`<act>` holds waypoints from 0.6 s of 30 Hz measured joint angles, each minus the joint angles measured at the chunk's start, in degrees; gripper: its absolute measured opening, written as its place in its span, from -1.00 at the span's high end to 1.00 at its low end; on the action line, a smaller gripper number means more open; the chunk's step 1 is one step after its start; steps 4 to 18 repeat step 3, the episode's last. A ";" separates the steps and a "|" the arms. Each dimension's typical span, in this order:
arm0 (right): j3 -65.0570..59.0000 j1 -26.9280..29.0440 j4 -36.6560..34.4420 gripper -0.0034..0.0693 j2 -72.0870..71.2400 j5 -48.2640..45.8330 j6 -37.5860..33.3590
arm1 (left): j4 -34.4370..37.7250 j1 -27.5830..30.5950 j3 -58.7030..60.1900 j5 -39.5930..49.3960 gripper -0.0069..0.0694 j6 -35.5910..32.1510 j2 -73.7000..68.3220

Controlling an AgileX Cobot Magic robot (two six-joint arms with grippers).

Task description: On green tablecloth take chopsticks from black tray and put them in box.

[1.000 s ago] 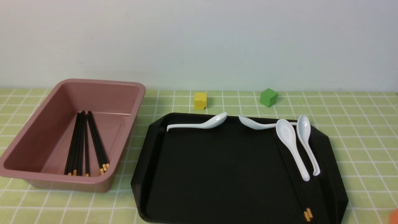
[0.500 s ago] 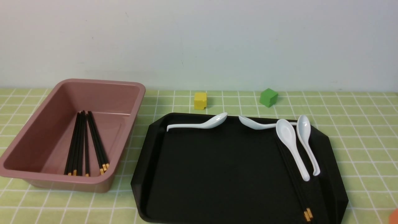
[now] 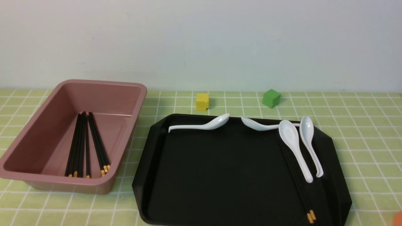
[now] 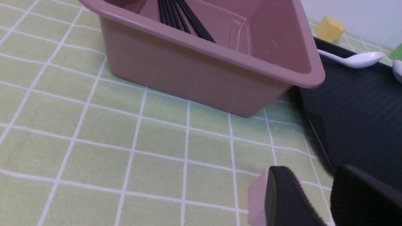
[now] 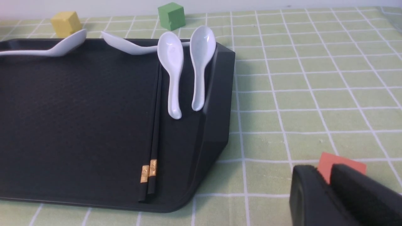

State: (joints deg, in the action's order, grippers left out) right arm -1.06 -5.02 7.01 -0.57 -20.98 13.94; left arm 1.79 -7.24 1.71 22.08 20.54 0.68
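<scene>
The black tray [image 3: 220, 172] lies on the green tablecloth [image 3: 361, 125], right of the pink box [image 3: 138, 103]. Two black chopsticks [image 3: 298, 185] lie side by side near the tray's right side, their far ends under a white spoon; they also show in the right wrist view [image 5: 155, 125]. Several chopsticks [image 3: 83, 144] lie inside the box. Neither gripper shows in the front view. My left gripper [image 4: 314, 179] is open and empty, low over the cloth in front of the box [image 4: 204, 72] and beside the tray [image 4: 355, 110]. My right gripper [image 5: 325, 175] is partly open and empty, over the cloth right of the tray [image 5: 78, 110].
Several white spoons [image 3: 293, 144] lie along the tray's back and right side. A yellow cube [image 3: 202, 101] and a green cube [image 3: 271, 98] stand behind the tray. A pink block [image 4: 257, 197] sits by my left fingers; an orange block [image 5: 340, 161] lies behind my right fingertips.
</scene>
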 joint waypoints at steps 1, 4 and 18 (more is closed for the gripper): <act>0.00 0.00 0.00 0.56 0.00 0.00 0.00 | 0.00 0.00 0.00 0.00 0.19 0.00 0.00; 0.00 0.00 0.00 0.56 0.00 0.00 0.02 | 0.00 0.00 0.00 0.00 0.19 0.00 0.00; 0.00 0.00 0.00 0.56 0.00 0.00 0.02 | 0.00 0.00 0.00 0.00 0.19 0.00 0.00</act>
